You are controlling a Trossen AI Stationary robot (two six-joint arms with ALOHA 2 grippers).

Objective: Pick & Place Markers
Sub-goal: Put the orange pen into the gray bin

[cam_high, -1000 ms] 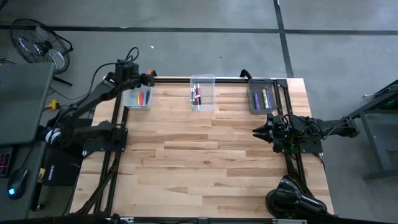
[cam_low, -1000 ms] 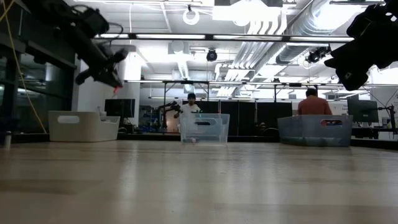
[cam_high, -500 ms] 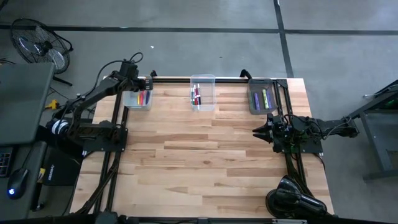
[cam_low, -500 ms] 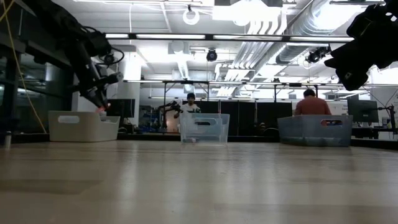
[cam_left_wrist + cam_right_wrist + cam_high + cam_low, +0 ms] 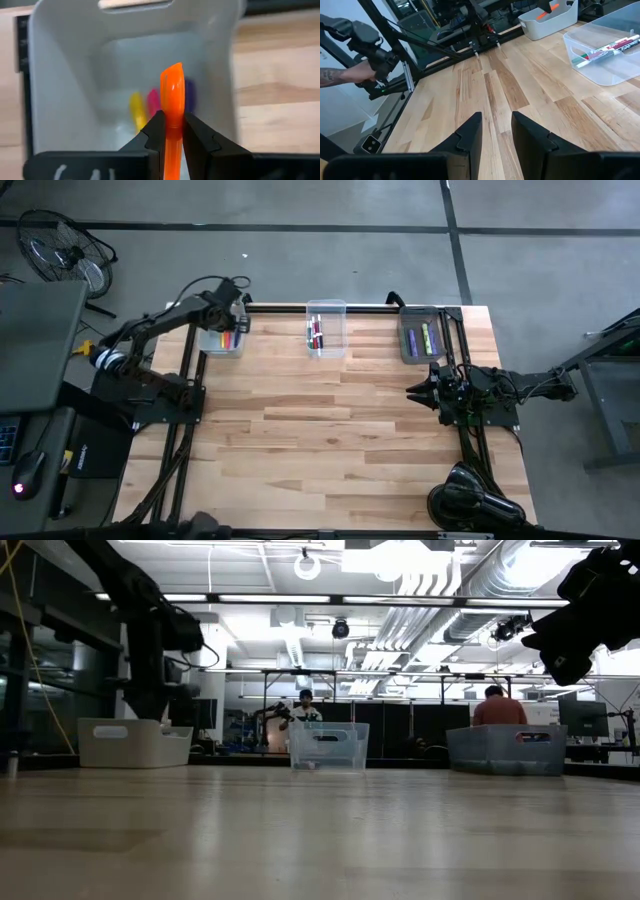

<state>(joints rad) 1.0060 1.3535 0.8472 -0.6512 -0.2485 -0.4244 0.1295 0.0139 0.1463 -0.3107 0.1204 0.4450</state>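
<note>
An orange marker (image 5: pixel 172 100) stands clamped between the left gripper's (image 5: pixel 170 131) two dark fingers, its rounded end poking past the fingertips and pointing down into the white bin (image 5: pixel 65 75) at the table's far left corner. On the floor of that bin lie a yellow marker (image 5: pixel 137 111), a pink-red one (image 5: pixel 153 101) and a purple one (image 5: pixel 189 95), seen in the left wrist view; from above they also show as separate markers beside the arm. The bin's walls are below the gripper. The clear middle bin (image 5: pixel 326 328) holds red and dark markers (image 5: pixel 317 334), and the grey bin (image 5: pixel 421 335) at the far right holds purple and green markers (image 5: pixel 420 337). The broad wooden table (image 5: pixel 330 440) in front of the bins is open. The right gripper (image 5: pixel 415 391) hovers above the table's right side, near the grey bin, its fingers (image 5: pixel 470 132) apart and holding nothing. In the right wrist view a person's hand (image 5: pixel 355 75) shows beyond the table's edge.
</note>
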